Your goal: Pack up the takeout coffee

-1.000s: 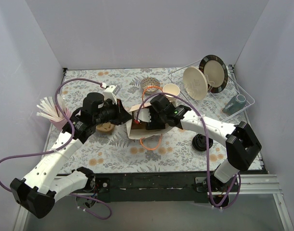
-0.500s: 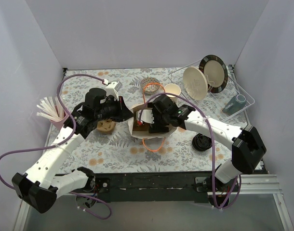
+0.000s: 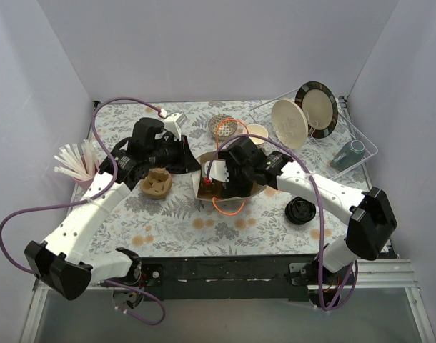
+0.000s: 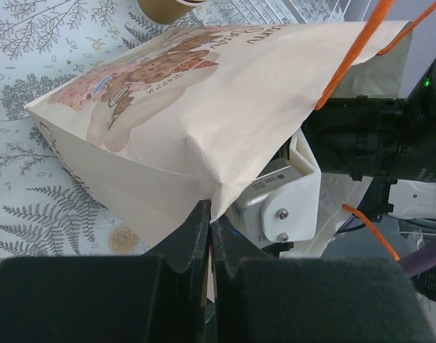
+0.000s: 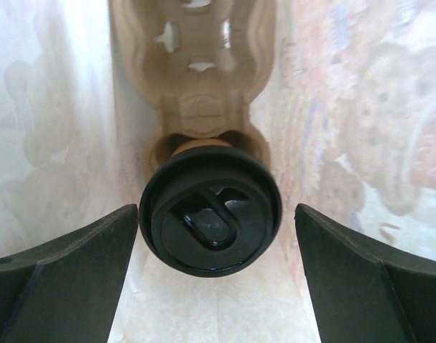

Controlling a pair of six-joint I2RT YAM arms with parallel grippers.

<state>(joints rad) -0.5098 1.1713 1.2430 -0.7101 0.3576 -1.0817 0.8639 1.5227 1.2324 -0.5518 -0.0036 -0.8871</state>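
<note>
Widening since a second ago, the right jaws are standing far apart inside the paper bag [image 4: 204, 107], flanking the takeout coffee [image 5: 211, 218] without touching it; it is sitting between them in a cardboard carrier [image 5: 196, 86]. Left jaws are pinching shut on the bag's rim, probably holding its mouth open.

The left end effector [image 3: 194, 165] and right end effector [image 3: 223, 186] meet at the paper bag [image 3: 201, 189].

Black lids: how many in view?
Several. One on the takeout coffee inside the paper bag; a stack of loose lids on the table, right of the bag. More may be hidden.
</note>
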